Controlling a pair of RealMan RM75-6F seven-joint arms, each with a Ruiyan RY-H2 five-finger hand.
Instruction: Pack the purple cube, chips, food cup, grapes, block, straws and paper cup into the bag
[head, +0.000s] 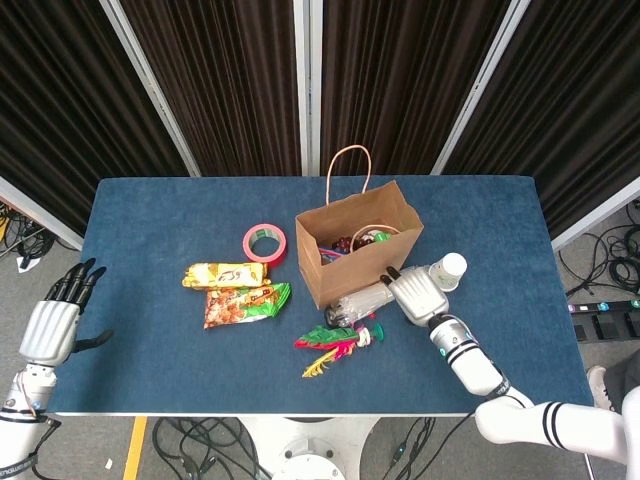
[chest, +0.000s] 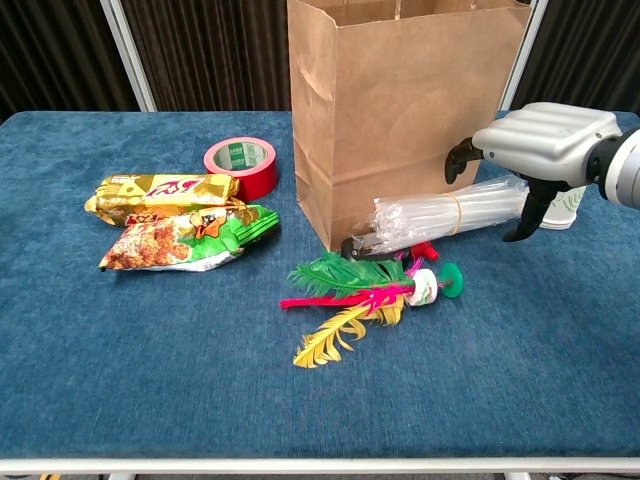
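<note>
Right hand (chest: 535, 150) hovering over the straws (chest: 450, 213), fingers spread and curled down around the bundle, nothing gripped yet. Straws lying on the bench (chest: 150, 350) against the bag's (chest: 400, 110) foot. Paper cup (head: 449, 270) upside down just beyond them. Chips (chest: 180, 225) waiting out left, untouched. Grapes and other bits apparently inside already. Left hand (head: 50, 325) idle off the bench edge, fingers apart, empty. Roughly half packed, by the look.

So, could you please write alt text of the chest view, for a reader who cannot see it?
The robot's right hand hovers with spread fingers over a bundle of clear straws lying in front of a tall brown paper bag on a blue table. To the left lie two chips packets and a red tape roll; a feather shuttlecock lies in front.
</note>
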